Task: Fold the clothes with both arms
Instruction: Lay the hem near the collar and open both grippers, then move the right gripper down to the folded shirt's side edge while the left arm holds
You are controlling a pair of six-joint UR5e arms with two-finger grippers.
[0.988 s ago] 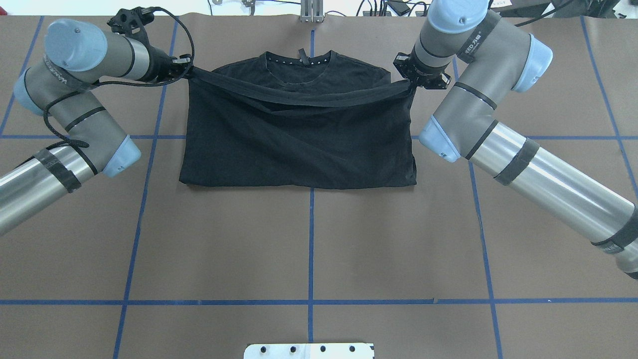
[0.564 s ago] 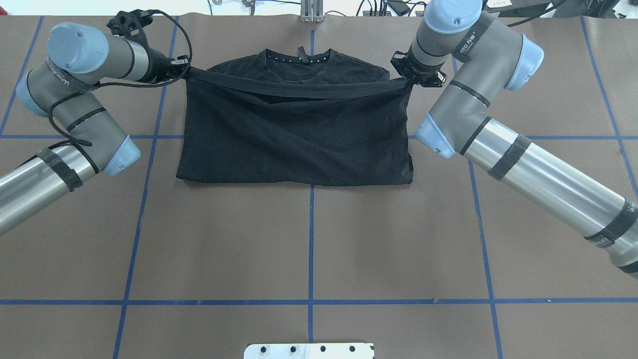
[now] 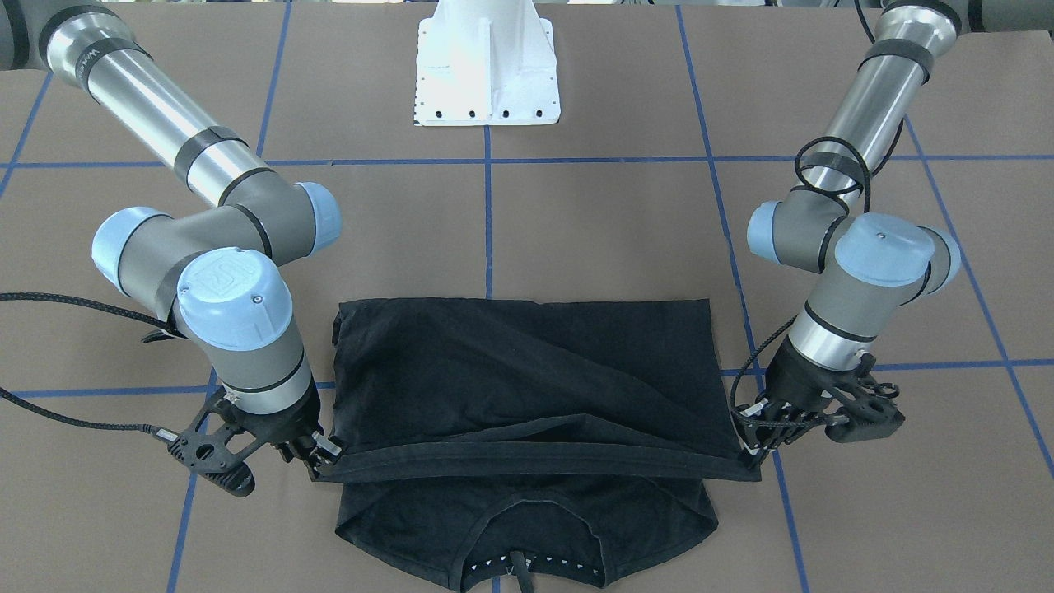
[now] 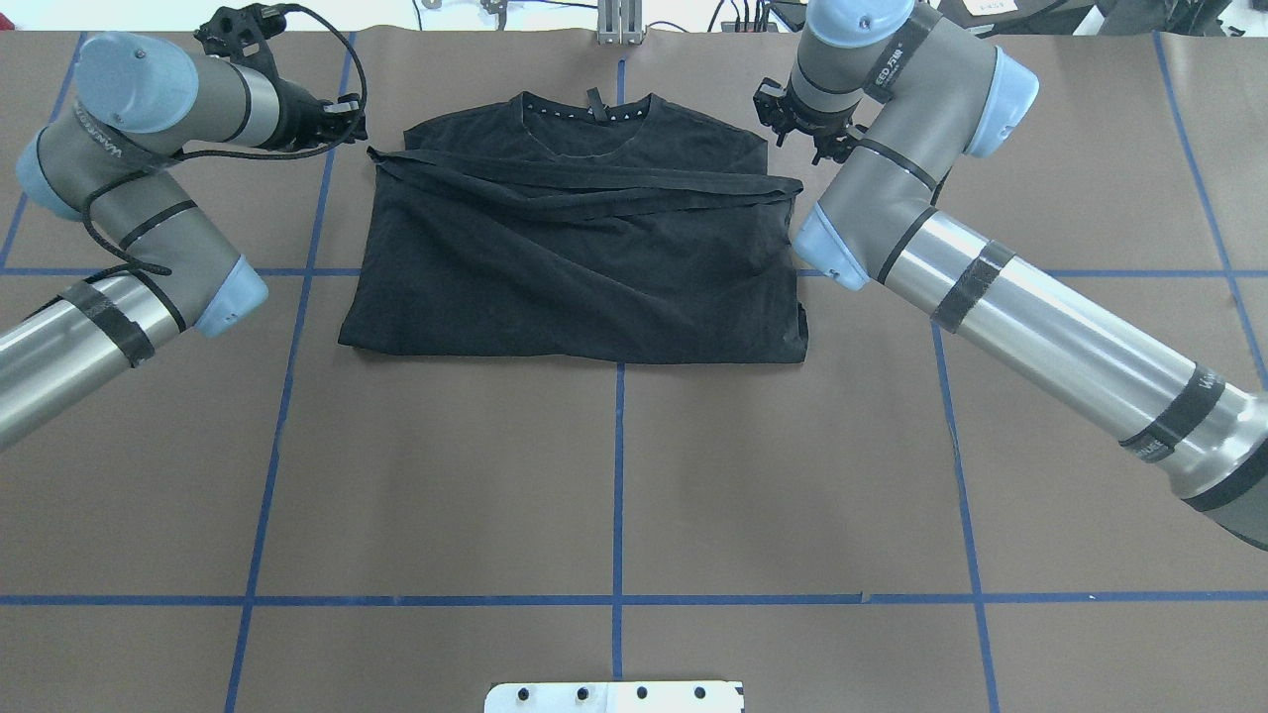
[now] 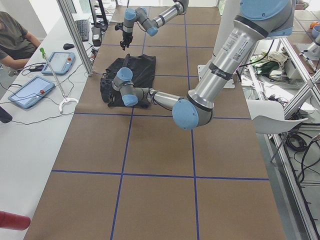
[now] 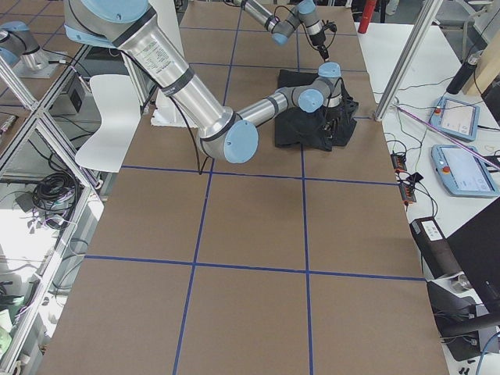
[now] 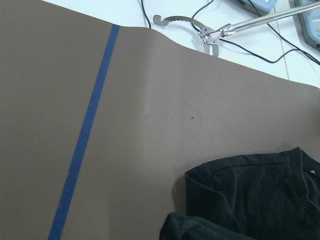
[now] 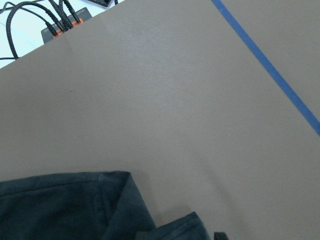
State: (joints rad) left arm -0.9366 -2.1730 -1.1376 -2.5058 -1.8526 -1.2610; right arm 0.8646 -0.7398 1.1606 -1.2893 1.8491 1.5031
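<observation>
The black T-shirt [image 4: 575, 267] lies on the brown table, folded, plain side up, collar [image 4: 594, 114] at the far edge. Its hem band [image 4: 594, 183] lies slack across the chest, just short of the collar. My left gripper [image 4: 349, 117] is off the shirt's far left corner and holds nothing; its jaws look apart. My right gripper [image 4: 804, 139] is off the far right corner, also empty. In the front-facing view the left gripper [image 3: 751, 457] and right gripper [image 3: 323, 461] sit at the hem's ends. Both wrist views show shirt corners [image 7: 250, 200] [image 8: 65, 205], the right one also fingertips at its bottom edge.
The white pedestal base [image 3: 486, 74] stands at the robot's side of the table. Blue tape lines [image 4: 618, 475] grid the brown cover. Cables and metal posts [image 4: 619, 25] line the far edge. An operator [image 5: 15, 40] sits by tablets beyond the table.
Both grippers carried the taut hem farther toward the collar, then let it go. The hem now lies slack on the shirt, and both grippers have drawn back from it.
</observation>
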